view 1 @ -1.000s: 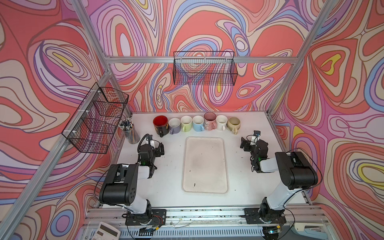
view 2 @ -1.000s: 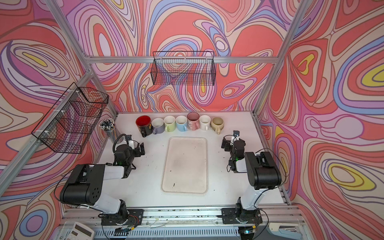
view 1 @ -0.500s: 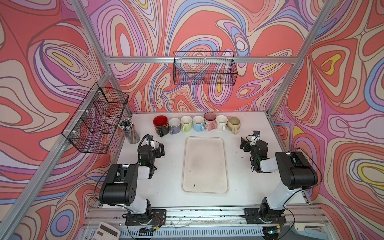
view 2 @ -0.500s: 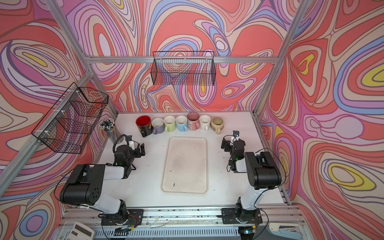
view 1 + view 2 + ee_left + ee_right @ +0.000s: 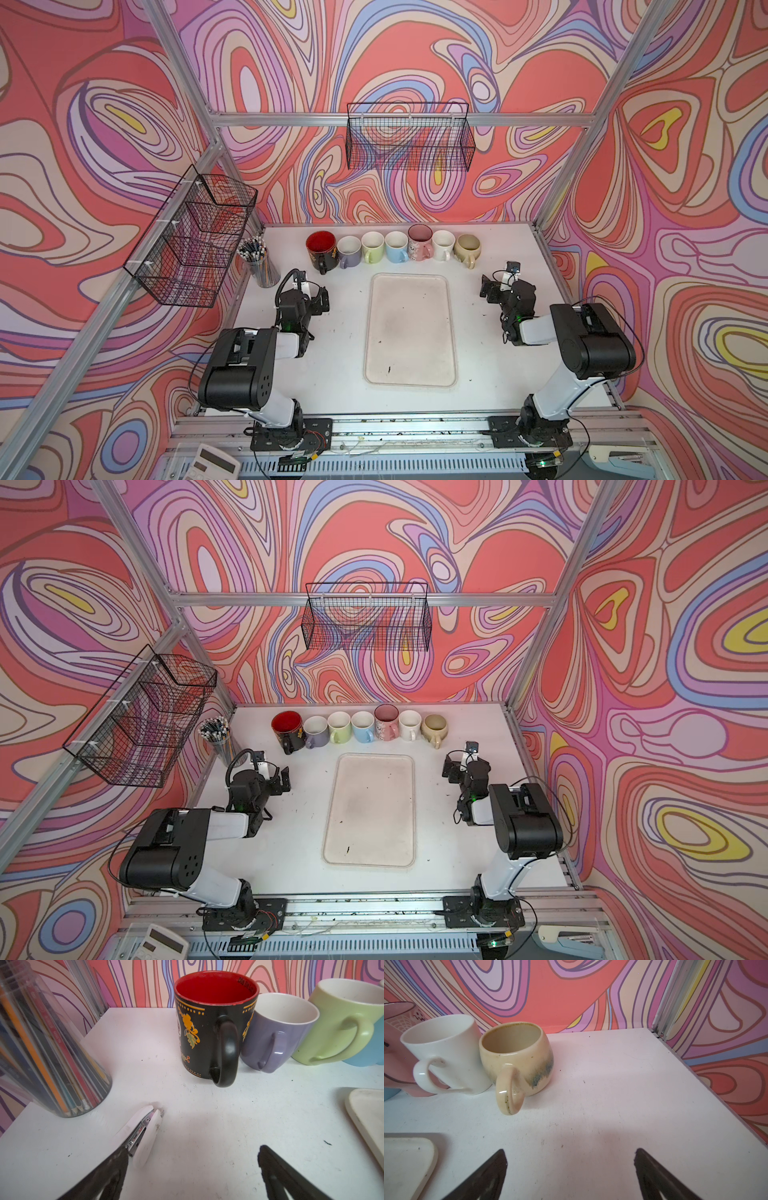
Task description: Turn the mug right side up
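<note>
Nearest, both pairs of fingers hang released and empty over the white tabletop (image 5: 332,353). The left fingers (image 5: 270,1163) are at 10 o'clock of the cream rectangular plastic tray (image 5: 409,328), the right fingers (image 5: 648,1167) at 2 o'clock. Farther back, seven ceramic mugs (image 5: 395,247) stand in a row along the far edge, each with its mouth up and its long axis vertical; no inverted mug shows. The black mug with the red inside (image 5: 321,249) stands at 12 o'clock from the left fingers, handle toward them. The rounded beige glazed mug (image 5: 467,249) stands at 11 o'clock from the right fingers. I judge nothing remains to flip.
</note>
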